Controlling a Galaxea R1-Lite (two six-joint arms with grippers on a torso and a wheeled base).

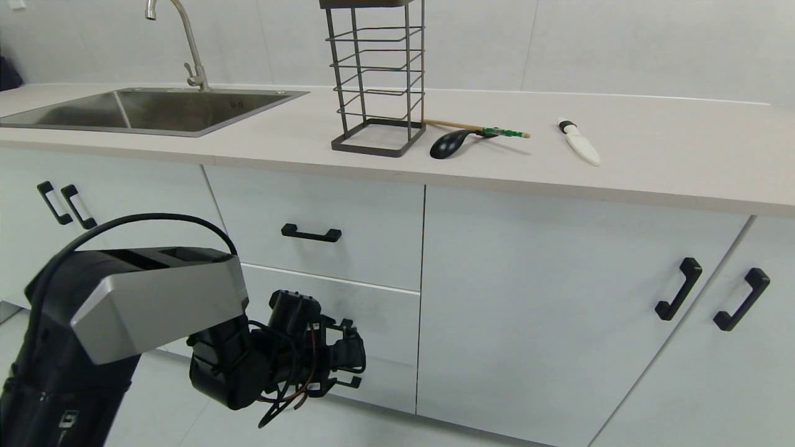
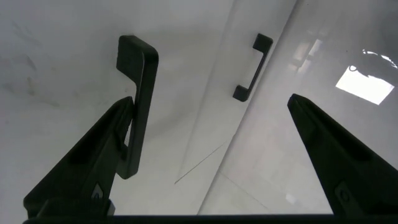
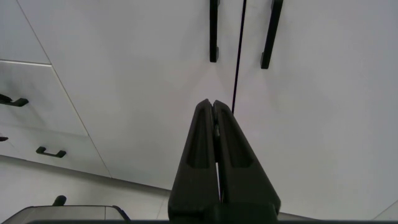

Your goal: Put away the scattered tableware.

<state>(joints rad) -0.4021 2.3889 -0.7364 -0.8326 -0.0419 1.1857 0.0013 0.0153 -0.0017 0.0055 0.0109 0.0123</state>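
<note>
Jaws wide on our left gripper (image 2: 210, 101), empty, by a drawer handle (image 2: 138, 106); our right gripper (image 3: 214, 104) is pinched closed on nothing. Spoon (image 1: 450, 143), chopsticks (image 1: 478, 128) and knife (image 1: 581, 144) lie on the counter (image 1: 671, 155) beside the rack (image 1: 376, 81)

The countertop (image 1: 683, 143) bears a wire rack (image 1: 377, 81), spoon (image 1: 450, 143), chopsticks (image 1: 478, 128) and knife (image 1: 580, 143).

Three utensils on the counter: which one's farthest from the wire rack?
The white utensil with the black band. It lies alone, apart from the rack, while the chopsticks and black spoon lie together close by the rack's base.
</note>
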